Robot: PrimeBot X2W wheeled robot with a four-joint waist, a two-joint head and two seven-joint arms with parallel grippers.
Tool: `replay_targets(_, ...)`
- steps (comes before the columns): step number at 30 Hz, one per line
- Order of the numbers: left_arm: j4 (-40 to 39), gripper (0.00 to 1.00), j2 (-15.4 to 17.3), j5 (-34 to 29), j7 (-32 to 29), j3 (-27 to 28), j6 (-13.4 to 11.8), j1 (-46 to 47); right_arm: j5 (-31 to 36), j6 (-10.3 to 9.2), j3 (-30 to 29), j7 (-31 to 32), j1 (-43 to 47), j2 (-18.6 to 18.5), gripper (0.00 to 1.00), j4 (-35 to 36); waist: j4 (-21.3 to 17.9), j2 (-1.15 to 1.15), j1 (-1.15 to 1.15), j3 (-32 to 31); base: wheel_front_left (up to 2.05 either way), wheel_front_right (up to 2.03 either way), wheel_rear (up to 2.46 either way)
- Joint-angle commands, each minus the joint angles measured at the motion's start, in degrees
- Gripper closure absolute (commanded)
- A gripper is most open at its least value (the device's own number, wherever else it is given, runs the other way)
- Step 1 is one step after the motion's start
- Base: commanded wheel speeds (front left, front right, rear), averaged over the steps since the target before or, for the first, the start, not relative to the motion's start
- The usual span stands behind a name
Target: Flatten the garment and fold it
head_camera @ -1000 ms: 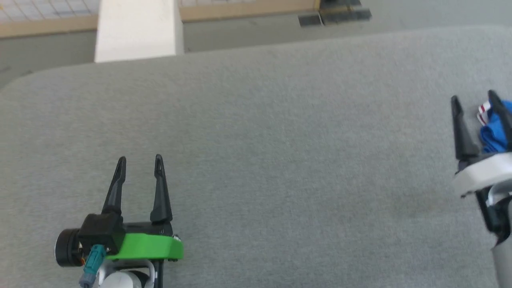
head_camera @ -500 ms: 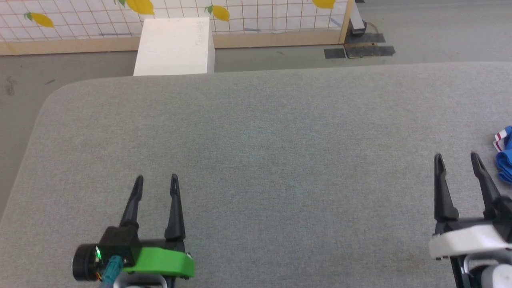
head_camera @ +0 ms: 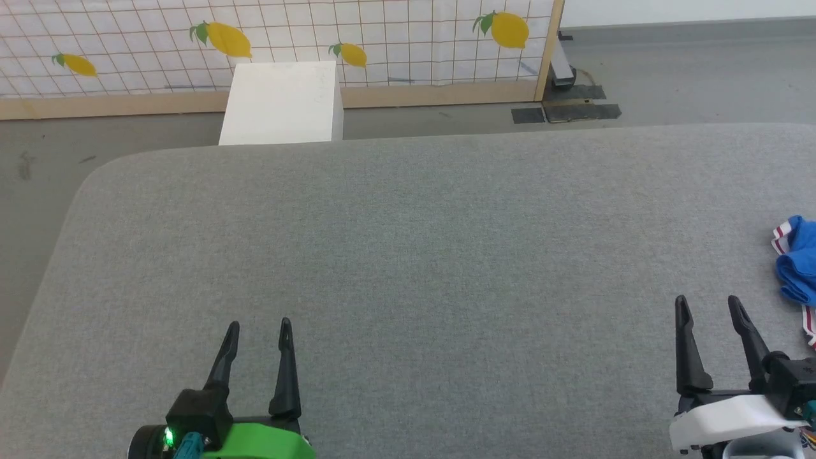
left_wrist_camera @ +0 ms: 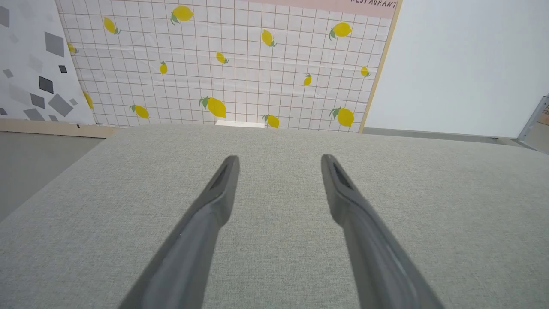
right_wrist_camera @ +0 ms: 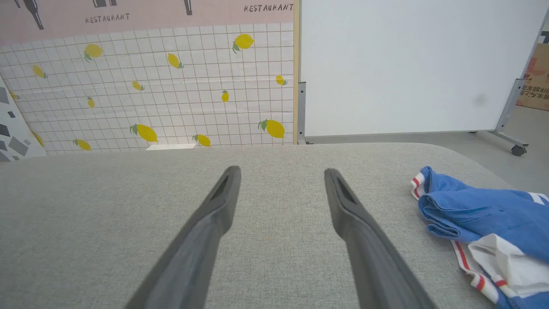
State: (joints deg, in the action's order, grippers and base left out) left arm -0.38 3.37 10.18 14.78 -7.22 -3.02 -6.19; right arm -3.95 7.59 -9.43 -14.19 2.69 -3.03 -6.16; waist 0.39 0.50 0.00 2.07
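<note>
The garment [head_camera: 798,264] lies crumpled at the right end of the grey table [head_camera: 408,255], just beside the right gripper [head_camera: 707,299], which like the left gripper [head_camera: 259,323] gapes wide and empty (soft, light, floppy cloth, so I'd pinch its striped trim).

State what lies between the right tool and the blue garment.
Only bare grey tabletop. In the right wrist view, the right tool and the crumpled garment are apart, with nothing between them.
</note>
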Motion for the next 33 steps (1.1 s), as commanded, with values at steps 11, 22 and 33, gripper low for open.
replay_targets(11,0.37,1.0,-0.07,-0.07,-0.11,-0.07,0.25,0.08,-0.12,0.0,0.08,0.1,-0.02,-0.03,1.0,-0.34,0.27,0.0,0.0,0.82,0.0,0.0,0.0)
replay_targets(22,0.37,1.0,-0.1,-0.94,-1.37,0.56,0.49,0.6,0.23,-0.01,0.88,1.32,-0.25,-0.02,1.0,0.21,0.21,-0.04,0.0,0.58,0.0,0.0,0.0)
replay_targets(33,0.37,1.0,-0.15,-1.98,-2.88,1.31,0.77,1.23,0.65,-0.02,1.85,2.77,-0.53,0.0,1.0,0.89,0.14,-0.1,0.0,0.28,0.0,0.0,0.0)
